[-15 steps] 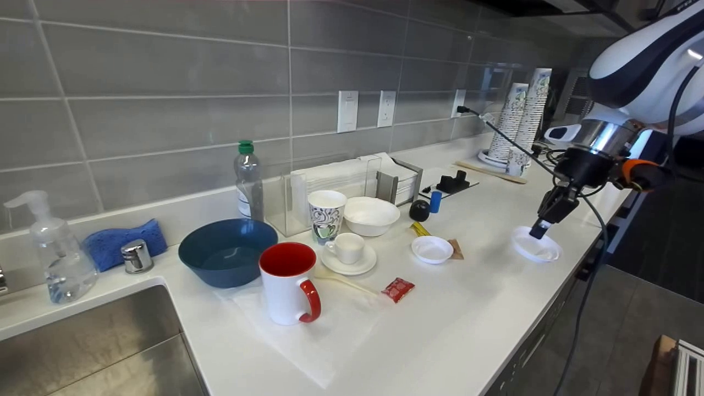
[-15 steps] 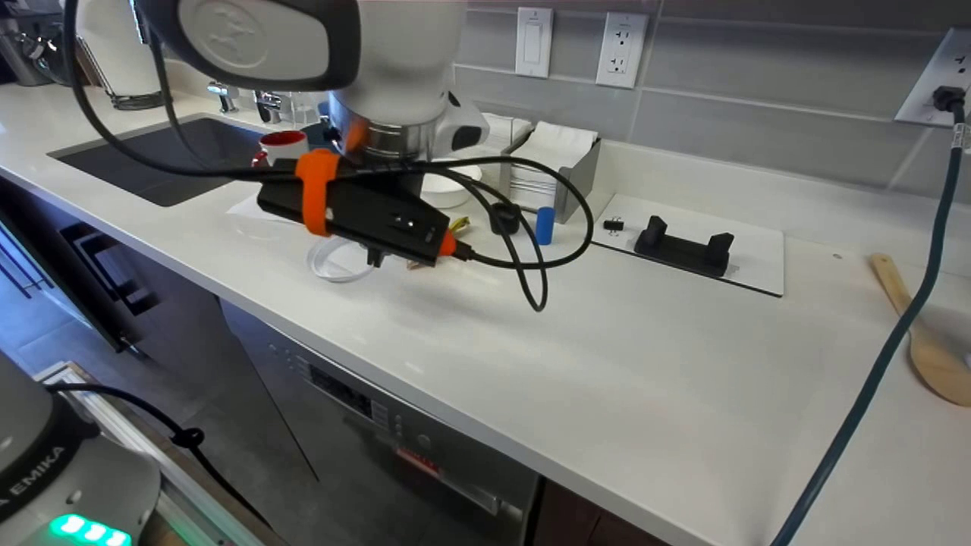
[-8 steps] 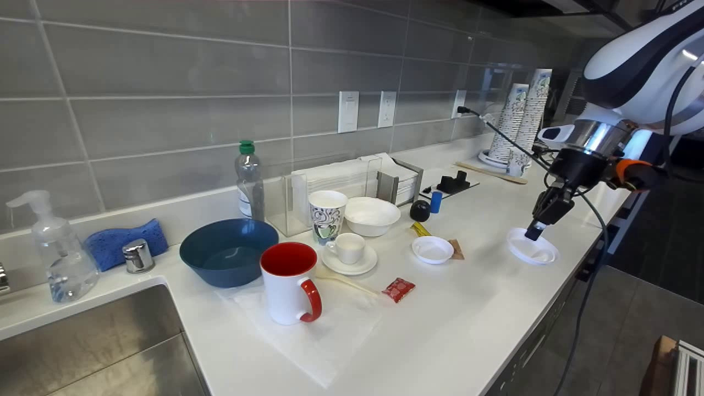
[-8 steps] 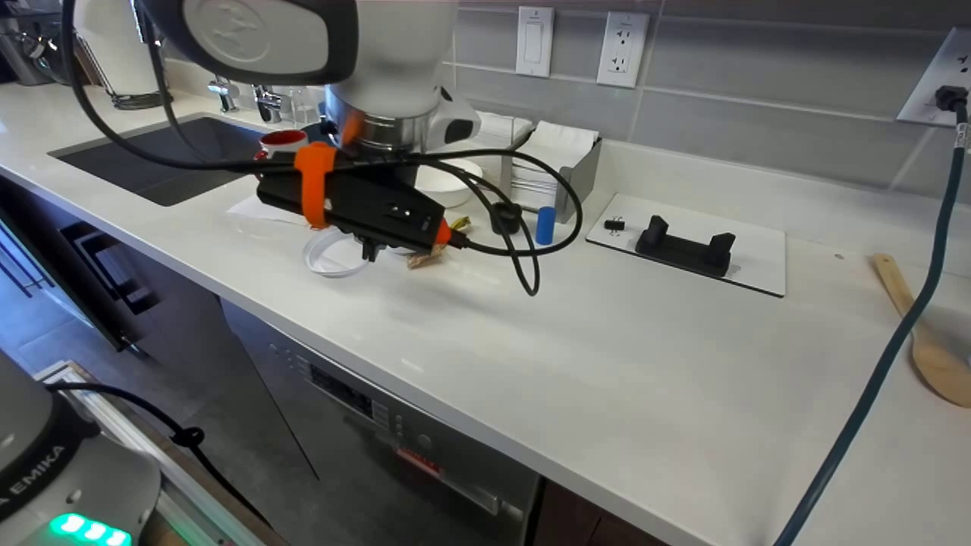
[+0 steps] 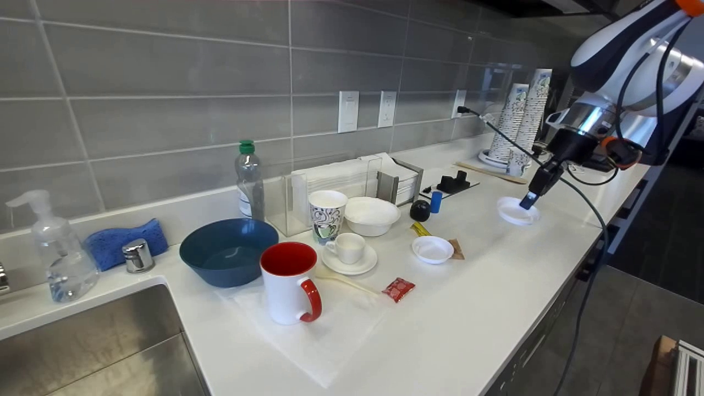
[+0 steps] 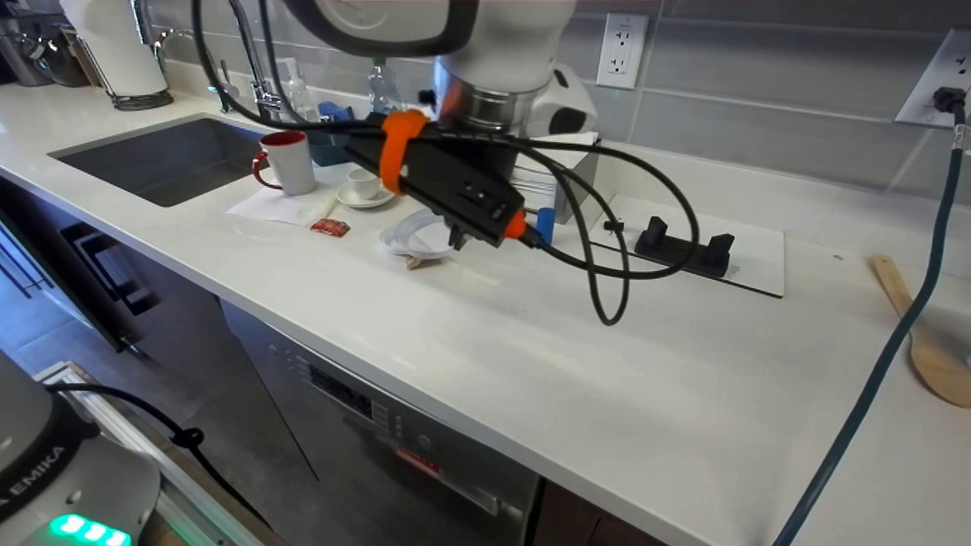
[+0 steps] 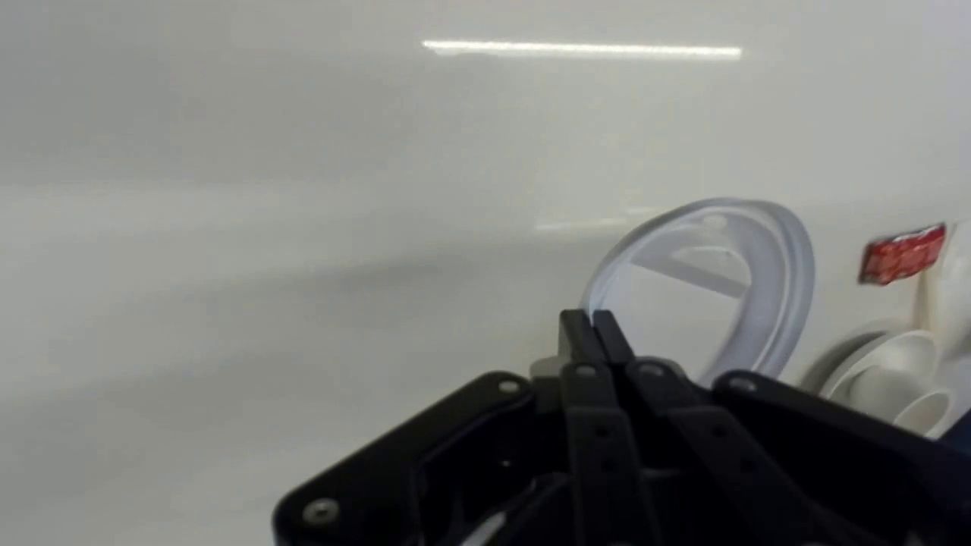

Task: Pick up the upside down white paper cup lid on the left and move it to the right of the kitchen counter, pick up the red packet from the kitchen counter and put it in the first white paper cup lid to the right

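Had the gripper closed nearly all the way in the wrist view, with fingertips almost meeting. Pinched only the thin rim of the white lid between them. Held it raised off the counter, well to the right of the red-and-white mug in an exterior view. Couldn't judge its tilt. Found the red packet lying on the counter, near the mug and to its right, in both exterior views. Saw a second lid farther right of the mug than the packet, also on the counter, with a brown packet a bit farther right. Spotted a small cup on a saucer just behind the mug and to its right, plus a dark blue bowl just behind it to the left. Noted a paper cup and a white bowl behind the mug. Had the sink to the left of the mug in both exterior views.
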### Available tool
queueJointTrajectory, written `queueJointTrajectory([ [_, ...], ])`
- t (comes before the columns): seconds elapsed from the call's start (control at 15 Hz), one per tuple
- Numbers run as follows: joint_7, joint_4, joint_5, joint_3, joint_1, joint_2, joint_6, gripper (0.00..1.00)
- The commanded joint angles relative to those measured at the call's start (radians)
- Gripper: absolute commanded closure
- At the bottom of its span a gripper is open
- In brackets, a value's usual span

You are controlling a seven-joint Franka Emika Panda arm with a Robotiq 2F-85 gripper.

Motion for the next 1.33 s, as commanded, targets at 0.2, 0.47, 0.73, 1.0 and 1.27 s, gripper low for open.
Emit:
queueJointTrajectory([
  [0.2, 0.148, 0.272, 0.201, 0.012, -0.074, 0.306, -0.003, 1.0],
  [0.47, 0.261, 0.384, 0.318, 0.068, -0.145, 0.453, 0.025, 1.0],
  [0.73, 0.426, 0.496, 0.382, 0.12, -0.203, 0.569, 0.029, 1.0],
  [1.0, 0.631, 0.547, 0.421, 0.16, -0.215, 0.617, 0.074, 0.66],
  [1.27, 0.673, 0.52, 0.469, 0.197, -0.21, 0.575, 0.1, 0.39],
])
